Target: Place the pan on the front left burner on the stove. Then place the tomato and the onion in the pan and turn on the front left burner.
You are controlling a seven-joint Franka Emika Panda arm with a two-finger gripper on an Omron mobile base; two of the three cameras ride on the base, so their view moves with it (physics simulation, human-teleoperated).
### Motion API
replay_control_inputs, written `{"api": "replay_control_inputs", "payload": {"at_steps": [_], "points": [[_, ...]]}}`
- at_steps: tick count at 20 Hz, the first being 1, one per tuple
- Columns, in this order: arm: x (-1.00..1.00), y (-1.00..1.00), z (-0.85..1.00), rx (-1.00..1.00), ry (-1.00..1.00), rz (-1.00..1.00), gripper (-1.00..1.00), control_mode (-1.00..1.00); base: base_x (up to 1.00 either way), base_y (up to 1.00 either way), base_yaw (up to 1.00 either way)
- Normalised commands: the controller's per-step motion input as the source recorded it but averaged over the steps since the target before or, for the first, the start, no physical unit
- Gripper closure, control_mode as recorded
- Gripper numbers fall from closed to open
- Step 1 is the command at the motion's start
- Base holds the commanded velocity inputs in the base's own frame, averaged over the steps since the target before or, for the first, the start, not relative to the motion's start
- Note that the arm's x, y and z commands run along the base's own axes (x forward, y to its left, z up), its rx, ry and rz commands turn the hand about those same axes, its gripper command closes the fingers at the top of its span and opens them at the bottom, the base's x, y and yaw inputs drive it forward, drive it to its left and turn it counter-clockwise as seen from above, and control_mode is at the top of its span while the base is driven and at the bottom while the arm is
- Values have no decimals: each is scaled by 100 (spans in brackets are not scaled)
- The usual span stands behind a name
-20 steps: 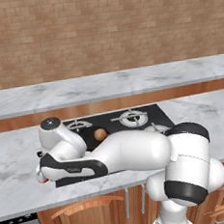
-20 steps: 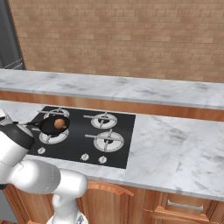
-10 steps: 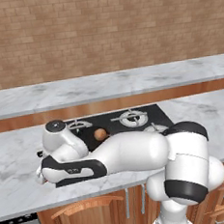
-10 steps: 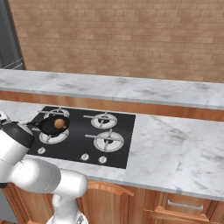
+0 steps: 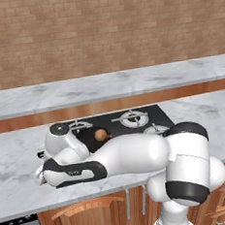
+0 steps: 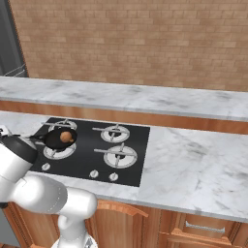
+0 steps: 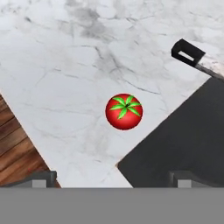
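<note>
Marble tabletop (image 7: 65,65) fills the hand view's upper left, the black stove (image 7: 183,148) its lower right. In the right base view's left middle the pan (image 6: 52,140) holds the onion (image 6: 66,137). The tomato (image 7: 124,111) lies mid-frame on marble beside the stove corner, ahead of the open jaws.

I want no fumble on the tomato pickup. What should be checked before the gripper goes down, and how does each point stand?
1. Pan on the front left burner: ok.
2. Onion in the pan: ok.
3. Tomato free on the marble counter, off the stove: ok.
4. Tomato centred between the fingertips: ok, roughly.
5. Gripper open wide enough: ok, the tips stand far apart.
6. Pan handle tip clear of the tomato: ok.
</note>
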Motion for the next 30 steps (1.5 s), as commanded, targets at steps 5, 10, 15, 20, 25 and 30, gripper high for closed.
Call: {"api": "replay_control_inputs", "payload": {"at_steps": [5, 10, 15, 20, 25, 30], "points": [[0, 10, 0, 1, 0, -16, -100, -100, 0, 0, 0], [9, 6, 0, 2, 0, -13, -100, -100, 0, 0, 0], [16, 1, -3, 3, 1, -9, -100, -100, 0, 0, 0], [13, 2, -18, 4, 3, -7, -100, -100, 0, 0, 0], [16, 13, -20, 3, 3, -5, -100, -100, 0, 0, 0], [21, 20, -17, 3, 3, -3, -100, -100, 0, 0, 0]]}}
